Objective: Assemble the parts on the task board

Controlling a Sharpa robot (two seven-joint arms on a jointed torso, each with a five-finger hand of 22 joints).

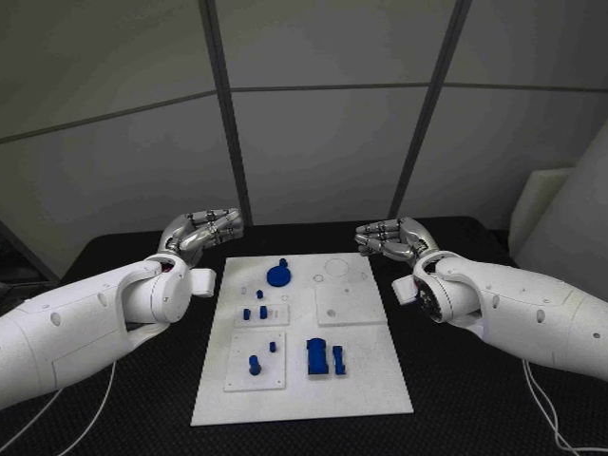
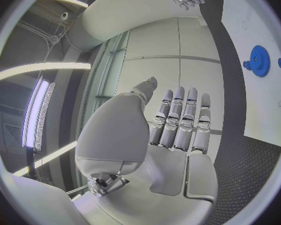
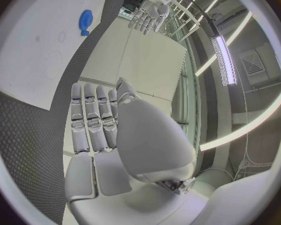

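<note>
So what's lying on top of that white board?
On the task board lie small blue parts: a gear, a block and several pegs. Anything beneath the board is covered.

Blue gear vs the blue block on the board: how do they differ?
The blue gear is round and sits at the far end of the task board, between the two hands; the blue block is rectangular and sits at the near end. The block looks the bulkier of the two. Both are blue, and no hand touches either.
</note>
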